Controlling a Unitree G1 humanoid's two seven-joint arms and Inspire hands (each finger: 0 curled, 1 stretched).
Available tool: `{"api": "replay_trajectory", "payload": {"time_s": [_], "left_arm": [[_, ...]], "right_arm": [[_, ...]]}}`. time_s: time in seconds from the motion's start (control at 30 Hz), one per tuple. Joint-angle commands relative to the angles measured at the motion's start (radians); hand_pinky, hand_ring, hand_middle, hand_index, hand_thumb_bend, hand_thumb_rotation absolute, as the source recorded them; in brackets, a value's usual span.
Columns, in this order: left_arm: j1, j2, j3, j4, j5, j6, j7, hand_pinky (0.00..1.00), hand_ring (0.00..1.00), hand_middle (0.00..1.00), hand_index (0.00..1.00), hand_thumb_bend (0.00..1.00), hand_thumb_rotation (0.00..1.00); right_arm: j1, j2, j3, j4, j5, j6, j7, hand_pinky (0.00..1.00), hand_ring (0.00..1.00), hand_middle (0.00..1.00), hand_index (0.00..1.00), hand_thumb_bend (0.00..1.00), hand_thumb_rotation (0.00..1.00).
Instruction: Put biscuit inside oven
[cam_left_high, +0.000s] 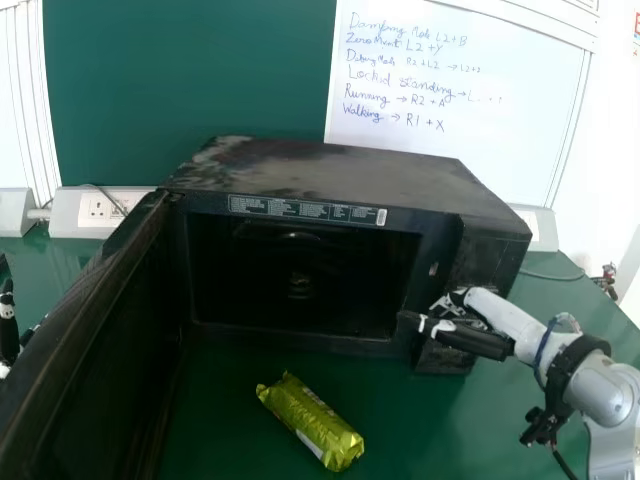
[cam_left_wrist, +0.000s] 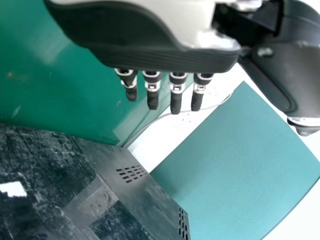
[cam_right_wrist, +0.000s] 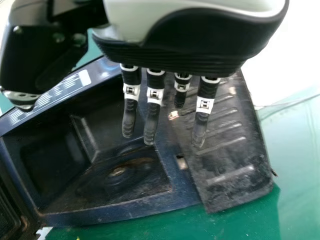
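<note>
Biscuit packet (cam_left_high: 312, 425), a shiny yellow-green foil cylinder with crimped ends, lies slantwise on the smooth green desk (cam_left_high: 400, 430) in front of the boxy black oven (cam_left_high: 330, 175), whose wide dark door (cam_left_high: 95, 340) stands open. The black-and-white right hand (cam_left_high: 470, 340) is at the oven's front right corner, fingers extended and holding nothing; the matching left hand (cam_left_wrist: 176, 97), left of the oven beyond the door, is likewise open and unoccupied. The packet should be light, and probably fairly stiff along its length if the biscuits are stacked tight, but brittle under a hard pinch. Its glossy wrapper may slip, and its rounded body could roll on the desk when nudged. The best hold is likely across the middle, thumb on one long side and fingers on the other, closing just enough to keep the foil from sliding. The crimped ends look like poor handles: gripped there, the packet could sag or twist on its way into the oven's dark cavity (cam_left_high: 300, 270).
</note>
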Motion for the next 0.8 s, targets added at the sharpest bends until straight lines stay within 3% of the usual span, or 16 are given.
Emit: {"api": "replay_trajectory", "payload": {"time_s": [0.0,0.3,0.57,0.77], "left_arm": [[-0.001,-0.006,-0.010,-0.015,-0.002,-0.004,0.002,0.68,0.75,0.78,0.78,0.61,0.01],[0.000,-0.008,-0.012,-0.014,0.001,-0.008,-0.010,0.67,0.75,0.78,0.78,0.60,0.01],[0.001,-0.013,-0.012,-0.023,-0.001,-0.005,0.002,0.67,0.75,0.78,0.78,0.61,0.01],[0.000,-0.015,-0.013,-0.030,0.002,-0.004,0.011,0.67,0.75,0.78,0.78,0.60,0.02]], "right_arm": [[-0.022,-0.006,0.015,-0.019,-0.004,0.022,0.005,0.62,0.66,0.69,0.71,1.00,0.38],[-0.069,-0.032,0.104,-0.115,-0.041,0.160,0.016,0.59,0.68,0.73,0.73,0.96,0.34],[-0.083,-0.034,0.146,-0.177,-0.070,0.210,0.008,0.57,0.69,0.75,0.78,0.96,0.35],[-0.107,-0.032,0.179,-0.194,-0.066,0.231,0.016,0.66,0.77,0.80,0.83,0.97,0.33]]}}
